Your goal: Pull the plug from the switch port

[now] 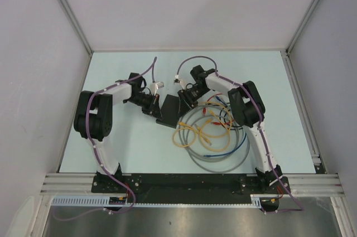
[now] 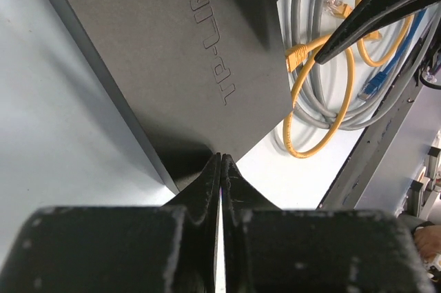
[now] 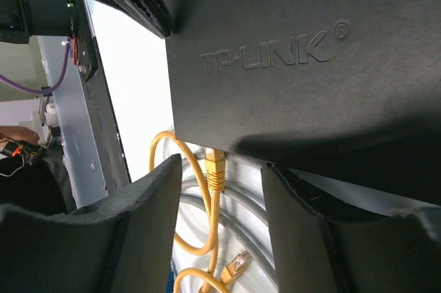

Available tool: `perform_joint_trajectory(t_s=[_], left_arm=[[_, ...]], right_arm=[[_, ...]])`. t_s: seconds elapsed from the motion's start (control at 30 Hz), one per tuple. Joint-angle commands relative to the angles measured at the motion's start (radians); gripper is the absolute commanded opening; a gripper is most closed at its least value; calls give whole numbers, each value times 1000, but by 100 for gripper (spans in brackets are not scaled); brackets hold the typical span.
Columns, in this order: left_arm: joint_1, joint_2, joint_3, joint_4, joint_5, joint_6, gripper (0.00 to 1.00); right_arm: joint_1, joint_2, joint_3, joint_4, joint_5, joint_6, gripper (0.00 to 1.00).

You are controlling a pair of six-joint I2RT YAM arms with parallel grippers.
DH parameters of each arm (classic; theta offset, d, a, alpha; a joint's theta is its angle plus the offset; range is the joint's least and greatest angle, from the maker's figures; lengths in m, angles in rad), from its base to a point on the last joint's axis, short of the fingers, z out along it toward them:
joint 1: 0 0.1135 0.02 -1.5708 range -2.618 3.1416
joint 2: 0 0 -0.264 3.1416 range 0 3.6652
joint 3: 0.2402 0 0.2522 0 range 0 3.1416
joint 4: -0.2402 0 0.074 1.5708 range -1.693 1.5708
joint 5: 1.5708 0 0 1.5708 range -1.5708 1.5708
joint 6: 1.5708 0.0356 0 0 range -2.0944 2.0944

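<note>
The switch is a flat matte black box lying between my two grippers; it fills the left wrist view and the right wrist view. A yellow plug sits in a port on its narrow edge and also shows in the left wrist view. My right gripper is open, one finger on each side of the plug, not touching it. My left gripper is shut and empty, its tips resting against the switch's near corner. In the top view the left gripper is left of the switch and the right gripper is at its right end.
A yellow cable loops from the plug over a coil of grey cable. Blue and red cables lie under the right arm. A loose yellow plug lies on the coil. Grey walls enclose the table.
</note>
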Motion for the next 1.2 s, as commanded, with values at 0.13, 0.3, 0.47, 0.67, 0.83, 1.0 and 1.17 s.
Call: perform_joint_trajectory(t_s=[0.13, 0.3, 0.47, 0.67, 0.83, 1.0, 1.17], left_arm=[[-6, 35, -4, 35, -79, 32, 4], [-10, 44, 4, 35, -88, 26, 4], [-21, 49, 0, 33, -91, 24, 4], [-33, 58, 3, 32, -86, 18, 4], [-41, 57, 6, 30, -93, 18, 4], [-44, 50, 1, 30, -99, 21, 4], [-47, 47, -2, 29, -106, 23, 4]], right_arm=[[1, 0, -9, -10, -44, -48, 46], [18, 22, 0, -51, -70, -77, 42], [37, 60, 16, -107, -90, -111, 38], [44, 74, -15, -107, -90, -91, 39], [43, 75, -50, -30, -37, 0, 40], [54, 57, -87, 33, 45, 63, 40], [80, 49, -99, 57, 130, 83, 34]])
